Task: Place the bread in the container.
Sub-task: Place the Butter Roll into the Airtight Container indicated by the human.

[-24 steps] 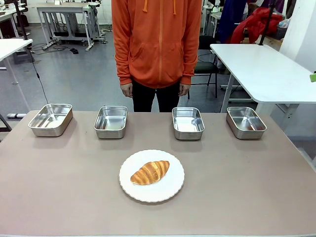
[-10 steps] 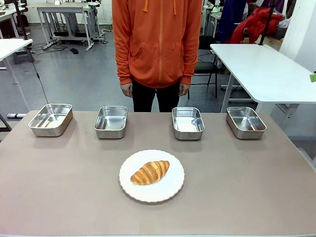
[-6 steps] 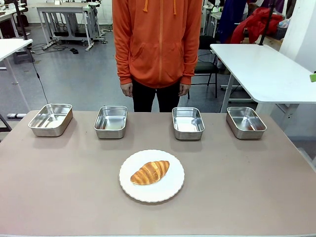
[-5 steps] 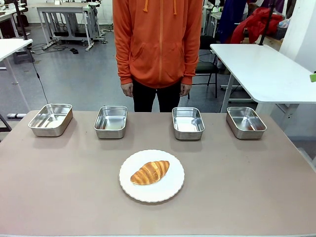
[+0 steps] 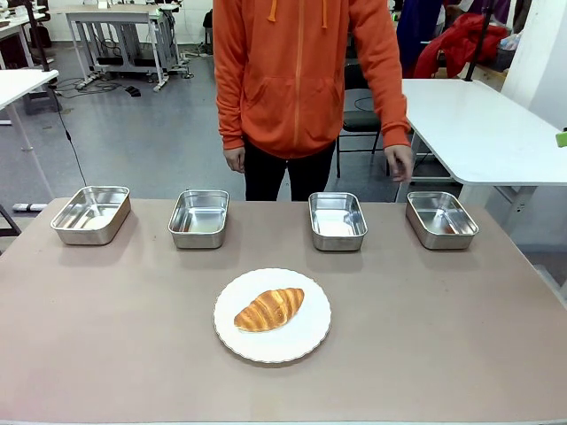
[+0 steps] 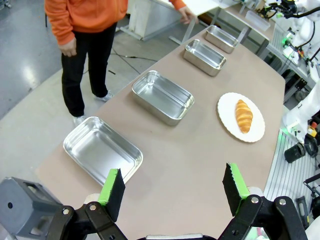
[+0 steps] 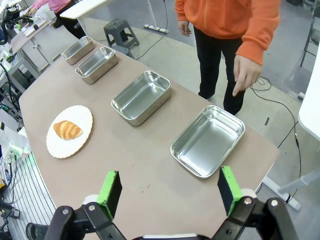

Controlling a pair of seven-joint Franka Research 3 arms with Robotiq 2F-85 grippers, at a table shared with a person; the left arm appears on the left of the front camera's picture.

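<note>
We read no text, label, brand, number or sign in any view. The bread (image 5: 269, 309), the plate (image 5: 306, 341), the four trays (image 5: 443, 240) and the person's orange top (image 5: 297, 80) carry plain, unmarked surfaces. Items on the far benches are too small and blurred for us to read anything.

You were in a lab or workshop: a bare grey polished floor (image 5: 142, 133), a long white-topped work table (image 5: 478, 124), a grey metal-framed bench (image 5: 115, 12) at the back, and 1 grey plastic stool (image 7: 119, 26).
</note>
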